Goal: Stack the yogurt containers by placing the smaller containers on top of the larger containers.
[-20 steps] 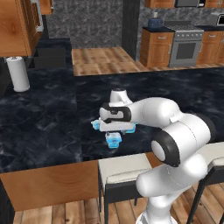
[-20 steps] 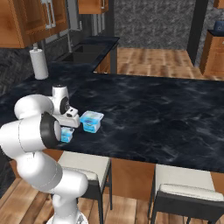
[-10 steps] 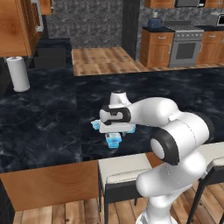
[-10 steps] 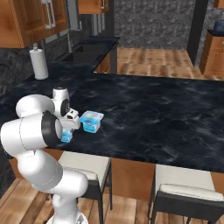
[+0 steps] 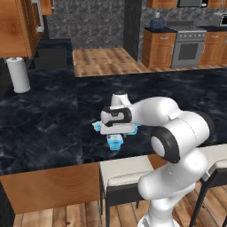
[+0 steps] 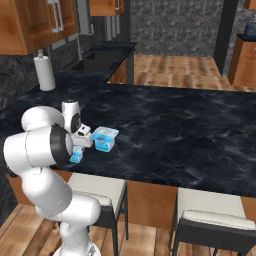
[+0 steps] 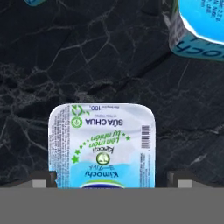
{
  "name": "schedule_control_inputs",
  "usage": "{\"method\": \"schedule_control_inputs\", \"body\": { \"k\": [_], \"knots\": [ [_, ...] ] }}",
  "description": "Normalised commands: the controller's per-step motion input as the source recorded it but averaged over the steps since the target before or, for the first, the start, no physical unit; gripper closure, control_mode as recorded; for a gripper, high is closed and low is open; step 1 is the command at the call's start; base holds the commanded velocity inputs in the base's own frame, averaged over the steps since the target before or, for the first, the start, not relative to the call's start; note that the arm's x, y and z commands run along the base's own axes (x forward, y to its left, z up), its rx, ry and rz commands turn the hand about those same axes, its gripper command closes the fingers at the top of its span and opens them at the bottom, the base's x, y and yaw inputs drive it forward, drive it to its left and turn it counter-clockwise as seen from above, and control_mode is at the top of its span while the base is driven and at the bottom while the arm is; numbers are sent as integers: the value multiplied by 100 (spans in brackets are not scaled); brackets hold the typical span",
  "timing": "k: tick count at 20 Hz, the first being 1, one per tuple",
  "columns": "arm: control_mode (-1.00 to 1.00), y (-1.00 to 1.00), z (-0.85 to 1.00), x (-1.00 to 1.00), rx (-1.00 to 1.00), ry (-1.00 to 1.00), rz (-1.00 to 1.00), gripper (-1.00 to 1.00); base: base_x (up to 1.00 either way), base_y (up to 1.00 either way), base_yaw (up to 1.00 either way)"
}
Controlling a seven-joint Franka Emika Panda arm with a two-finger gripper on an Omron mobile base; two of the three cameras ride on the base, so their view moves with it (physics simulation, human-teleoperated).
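In the hand view a yogurt tub [image 7: 101,146] with a printed foil lid sits at 6 o'clock, left of centre between the two fingers [image 7: 43,179], the left tip overlapping its left edge and the right tip standing clear of it; they stand spread wider than the tub and hold nothing. The lid is nearly square, so neither axis is clearly the long one, and the print reads upside down from here. My guess is that the coming move is a straight descent and close, though the tub lies a little left of the middle of the gap. A larger tub [image 7: 199,26] lies at 1 o'clock, and the corner of a third tub [image 7: 35,2] peeks in at 11 o'clock: three tubs in all, none stacked yet. In the right base view the widest tub [image 6: 104,138] rests on the black table [image 6: 190,130] beside the hand, with one paper towel roll [image 6: 45,72] far off at 10 o'clock.
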Motion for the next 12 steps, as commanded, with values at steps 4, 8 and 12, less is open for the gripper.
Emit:
{"method": "schedule_control_inputs", "body": {
  "k": [4,8,12],
  "knots": [
    [-100,0,-6,11,0,0,0,-100,0,0,0],
    [-100,0,-1,11,0,2,0,-100,0,0,0],
    [-100,0,-4,6,1,1,0,-100,0,0,0]
  ]
}}
